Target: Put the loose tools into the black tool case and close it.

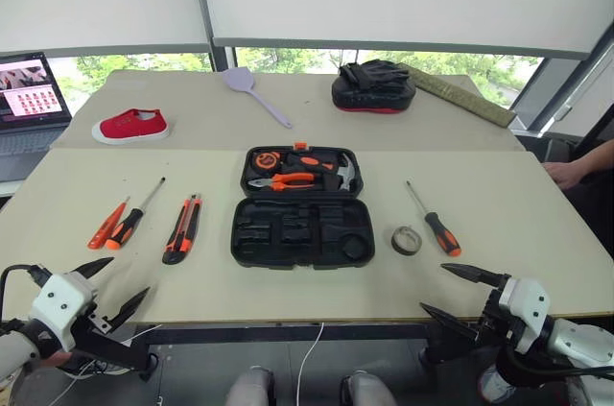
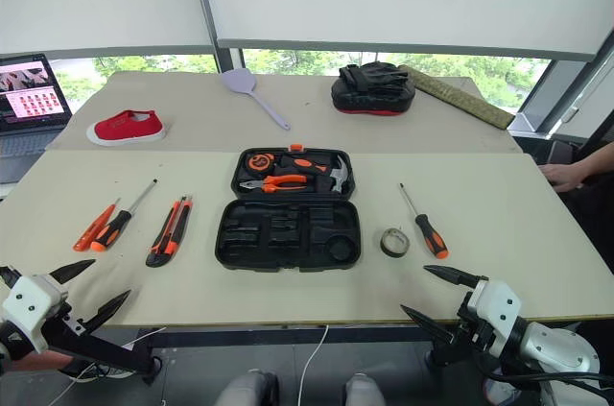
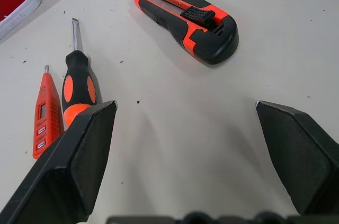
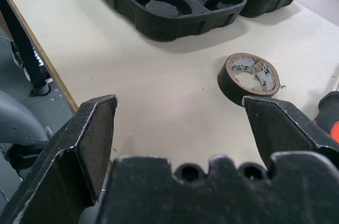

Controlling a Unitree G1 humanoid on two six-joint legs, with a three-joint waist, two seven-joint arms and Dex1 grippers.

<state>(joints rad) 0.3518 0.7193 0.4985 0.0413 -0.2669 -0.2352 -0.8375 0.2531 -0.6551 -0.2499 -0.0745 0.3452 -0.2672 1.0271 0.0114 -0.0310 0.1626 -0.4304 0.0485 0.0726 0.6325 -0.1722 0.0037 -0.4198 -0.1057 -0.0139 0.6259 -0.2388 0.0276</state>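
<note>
The black tool case (image 1: 301,231) lies open at the table's middle, its far half holding pliers, a hammer and a tape measure, its near half showing bare moulded slots. Left of it lie the orange-and-black utility knife (image 1: 182,228), a long screwdriver (image 1: 134,215) and the small all-orange voltage tester (image 1: 107,225). On the case's right sit the dark tape roll (image 1: 407,240) and a second long screwdriver (image 1: 434,220). My left gripper (image 1: 107,292) hangs open at the near left edge, short of the knife (image 3: 186,20). My right gripper (image 1: 462,294) is open at the near right edge, short of the tape roll (image 4: 249,77).
Across the back of the table lie a red shoe (image 1: 130,125), a lilac spatula (image 1: 253,90) and a black padded mitt with a red rim (image 1: 373,87). A laptop (image 1: 29,99) stands far left. A person's hand (image 1: 564,173) rests at the right edge.
</note>
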